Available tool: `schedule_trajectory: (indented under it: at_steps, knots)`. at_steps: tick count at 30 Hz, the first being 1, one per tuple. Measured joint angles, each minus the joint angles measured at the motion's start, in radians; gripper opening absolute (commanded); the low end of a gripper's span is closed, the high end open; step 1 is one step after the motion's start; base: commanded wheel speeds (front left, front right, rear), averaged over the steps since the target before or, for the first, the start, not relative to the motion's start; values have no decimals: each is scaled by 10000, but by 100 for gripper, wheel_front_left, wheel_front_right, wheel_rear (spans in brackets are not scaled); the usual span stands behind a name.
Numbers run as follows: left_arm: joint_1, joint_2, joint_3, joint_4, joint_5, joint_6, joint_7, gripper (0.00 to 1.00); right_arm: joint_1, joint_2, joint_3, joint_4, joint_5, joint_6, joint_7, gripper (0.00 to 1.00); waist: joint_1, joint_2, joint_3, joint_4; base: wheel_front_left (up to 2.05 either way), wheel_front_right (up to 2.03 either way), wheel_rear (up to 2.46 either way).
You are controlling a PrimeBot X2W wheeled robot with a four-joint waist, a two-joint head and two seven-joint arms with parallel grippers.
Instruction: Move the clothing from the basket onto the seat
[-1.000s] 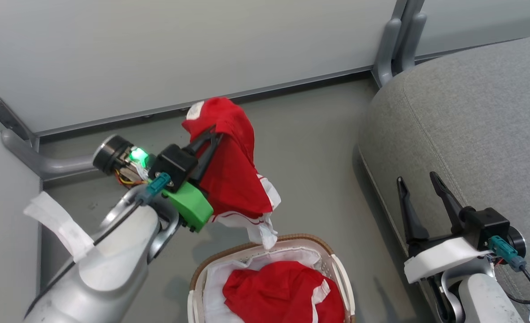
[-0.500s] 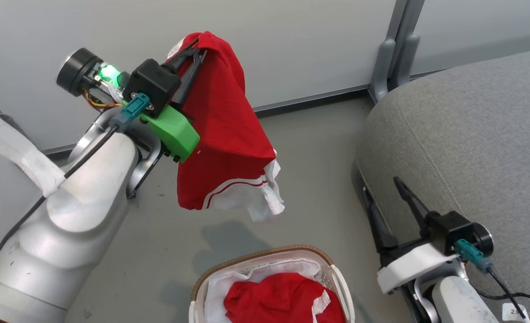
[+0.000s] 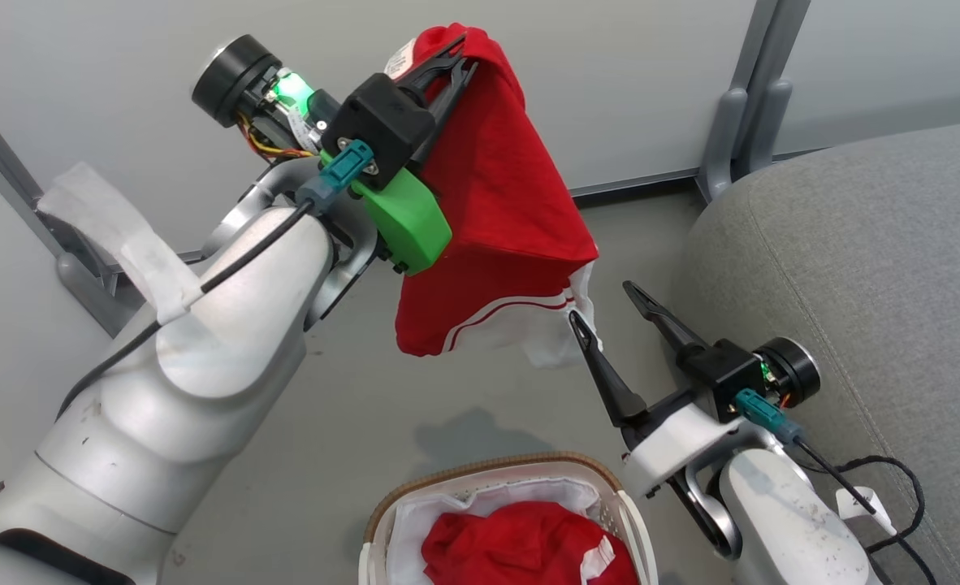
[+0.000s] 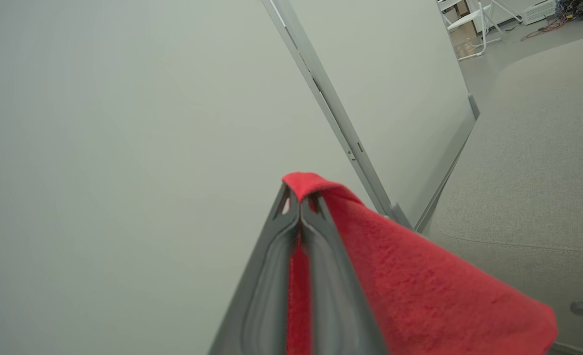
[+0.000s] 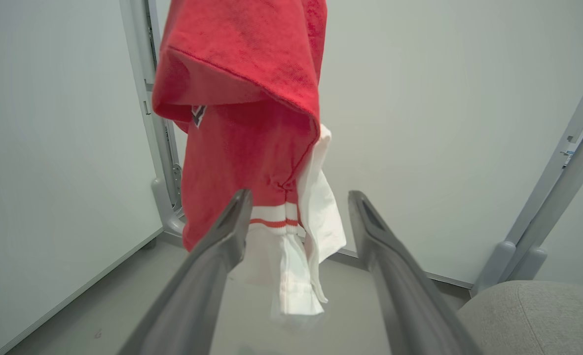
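My left gripper (image 3: 454, 55) is shut on a red garment (image 3: 500, 211) with white stripes and white trim, holding it high in the air by its top fold (image 4: 311, 183). The garment hangs down above the floor, left of the grey seat (image 3: 862, 252). My right gripper (image 3: 606, 302) is open, its fingertips just beside the garment's white hem (image 5: 296, 246), nothing between them. A second red garment (image 3: 521, 544) lies in the white basket (image 3: 480, 475) with the brown rim at the bottom of the head view.
A pale partition wall (image 3: 610, 81) with grey metal posts (image 3: 744, 106) stands behind. Grey floor (image 3: 382, 406) lies between the wall, basket and seat. A black cable (image 3: 894, 479) trails over the seat edge near my right arm.
My left gripper has carried the red garment up and to the right, toward the seat. The right gripper has swung left toward the hanging hem. The head camera has shifted too.
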Motion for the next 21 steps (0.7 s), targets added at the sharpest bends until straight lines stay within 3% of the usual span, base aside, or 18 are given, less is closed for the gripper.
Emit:
schedule_trajectory:
  at_steps: [7, 12, 13, 14, 16, 21]
  knots:
    - [-215, -272, -489, -265, -90, -2, -46, 0, -668, -4, -42, 955, -556, -2, -6, 100, 0, 0, -92, 314, 0, 0, 0]
    - [-219, -416, -863, -614, -288, -25, -63, 0, -955, -6, 192, 1438, -320, -2, -4, 100, 0, 0, -129, 488, 0, 0, 0]
    - [-219, -424, -909, -702, -330, -27, -69, 0, -1010, -6, 247, 1484, -293, -2, -6, 76, 0, 0, -135, 519, 0, 0, 0]
    - [-216, -418, -938, -767, -349, -27, -75, 0, -1054, -6, 301, 1540, -236, 0, -4, 41, 0, 0, -141, 542, 0, 0, 0]
    - [-155, -393, -989, -863, -453, -27, -104, 0, -1124, 2, 397, 1699, -142, 0, -6, 1, 0, 0, -159, 587, 0, 0, 0]
    - [376, -102, -949, -890, -692, 65, -163, 0, -1139, -4, 259, 1716, 38, 0, -4, 0, 0, 0, -208, 604, 0, 0, 0]
